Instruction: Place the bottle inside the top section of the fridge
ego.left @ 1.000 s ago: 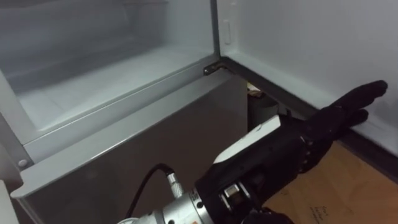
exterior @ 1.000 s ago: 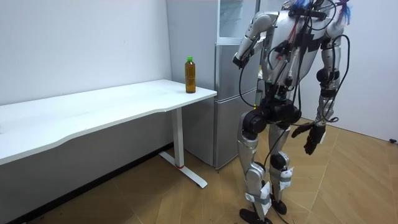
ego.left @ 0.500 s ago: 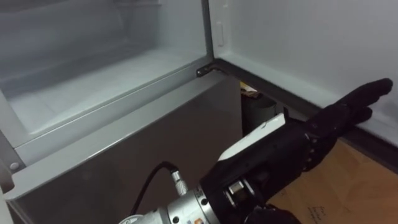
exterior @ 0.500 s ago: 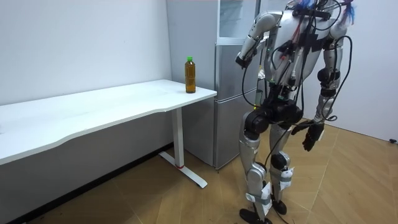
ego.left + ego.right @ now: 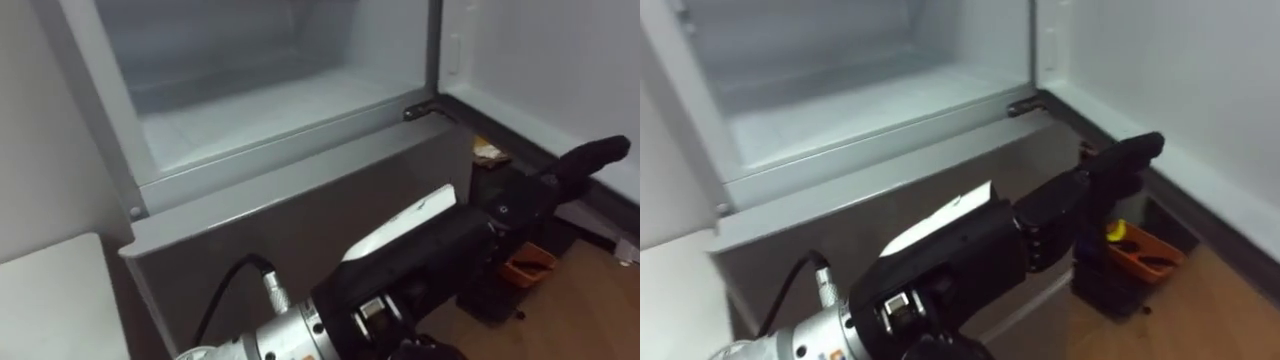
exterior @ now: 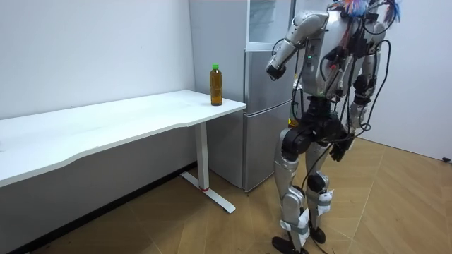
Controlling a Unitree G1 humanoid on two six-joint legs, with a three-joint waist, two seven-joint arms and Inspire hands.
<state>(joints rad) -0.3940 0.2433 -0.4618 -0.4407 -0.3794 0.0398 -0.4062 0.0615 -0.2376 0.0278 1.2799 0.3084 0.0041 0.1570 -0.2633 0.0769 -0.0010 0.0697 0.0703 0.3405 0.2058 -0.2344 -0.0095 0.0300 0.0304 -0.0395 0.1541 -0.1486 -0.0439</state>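
The bottle [image 6: 216,85], amber with a green cap, stands upright at the corner of the white table [image 6: 141,116], left of the fridge in the room view. I stand in front of the fridge [image 6: 263,106]. Its upper compartment [image 5: 270,100] is open, with a bare white floor inside. My left hand [image 5: 520,205] is raised before the grey lower door [image 5: 300,230], open, fingers straight and pointing right, holding nothing. In the room view this hand [image 6: 272,67] is at chest height beside the fridge. My right hand [image 6: 343,149] hangs low by my thigh.
The open upper door [image 5: 560,60] stands at the right, its inner side towards me. A corner of the white table [image 5: 50,300] shows at lower left. An orange object [image 5: 525,265] and dark items lie on the wooden floor beside the fridge.
The head camera has swung left, bringing the table corner and the fridge's left wall into view. In the room view my body has turned and the right hand has swung in towards my thigh.
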